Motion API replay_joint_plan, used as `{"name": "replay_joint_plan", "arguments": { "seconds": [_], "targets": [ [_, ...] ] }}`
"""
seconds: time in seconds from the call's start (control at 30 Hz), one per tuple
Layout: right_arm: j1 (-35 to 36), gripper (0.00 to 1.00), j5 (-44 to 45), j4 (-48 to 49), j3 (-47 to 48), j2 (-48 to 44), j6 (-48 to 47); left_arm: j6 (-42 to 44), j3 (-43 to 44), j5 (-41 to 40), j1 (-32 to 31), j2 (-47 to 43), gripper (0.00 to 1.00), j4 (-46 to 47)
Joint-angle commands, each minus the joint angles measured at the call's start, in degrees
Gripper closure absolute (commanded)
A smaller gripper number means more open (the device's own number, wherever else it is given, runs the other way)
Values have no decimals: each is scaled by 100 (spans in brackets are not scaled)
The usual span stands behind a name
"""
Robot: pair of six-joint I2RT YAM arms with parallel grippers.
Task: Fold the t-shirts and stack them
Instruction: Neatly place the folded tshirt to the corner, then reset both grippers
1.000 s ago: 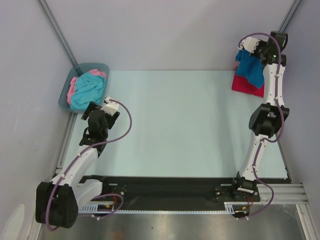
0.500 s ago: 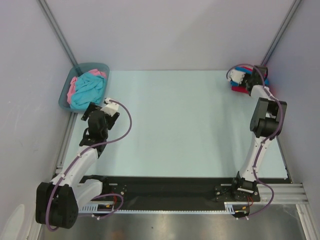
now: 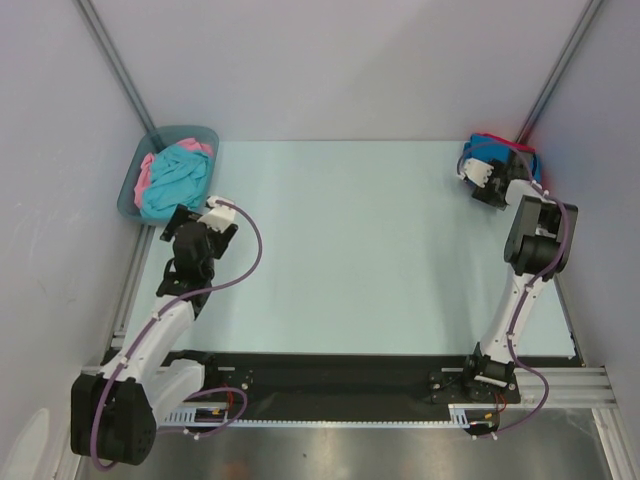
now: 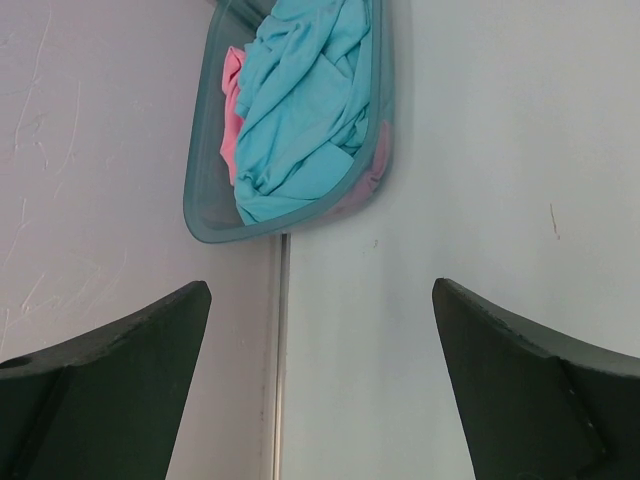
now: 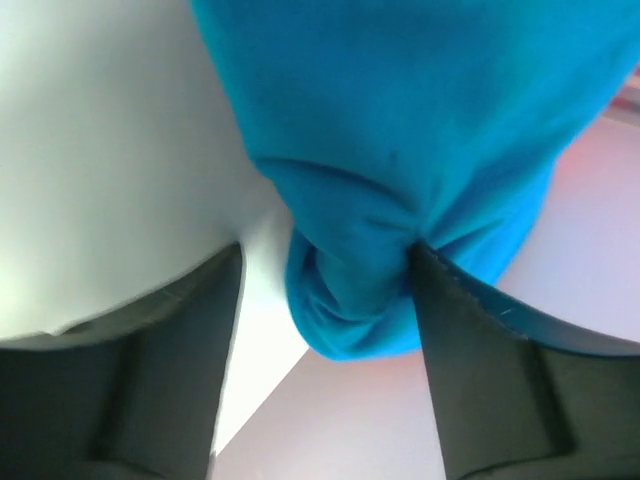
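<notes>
The soft deep blue cloth shirt (image 5: 400,110) sits bunched at the far right corner of the pale table (image 3: 360,250). It is between the 2 parted jaws of the right gripper (image 5: 325,290). The left gripper (image 4: 320,300) is wide apart near the grey-blue plastic bin (image 4: 205,215), which holds a turquoise shirt (image 4: 300,120) and a pink shirt (image 4: 231,110).

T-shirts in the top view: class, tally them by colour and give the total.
turquoise t-shirt: 1
pink t-shirt: 1
blue t-shirt: 1
red t-shirt: 1 (only an edge shows)
Total: 4
</notes>
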Motion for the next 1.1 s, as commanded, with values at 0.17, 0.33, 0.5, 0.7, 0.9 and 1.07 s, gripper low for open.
{"name": "replay_joint_plan", "arguments": {
  "seconds": [0.17,0.33,0.5,0.7,0.9,1.07],
  "targets": [
    [-433,2,-225,-439,37,-658,612,-53,28,46,60,-190,0,52],
    [-591,3,-375,-947,-112,-1246,718,-106,80,99,60,-190,0,-10],
    [-565,10,-1068,-1695,-446,-2248,1384,-132,133,152,60,-251,0,-89],
    [30,46,-1597,-1680,-1113,-3891,3209,-203,142,170,69,-295,0,-142],
    [752,84,-1326,-548,-1747,-4509,4821,-264,151,257,69,-313,0,-212],
    [1140,100,-1472,-1008,-1178,-3824,5743,-326,177,459,69,-444,0,-335]
  ]
}}
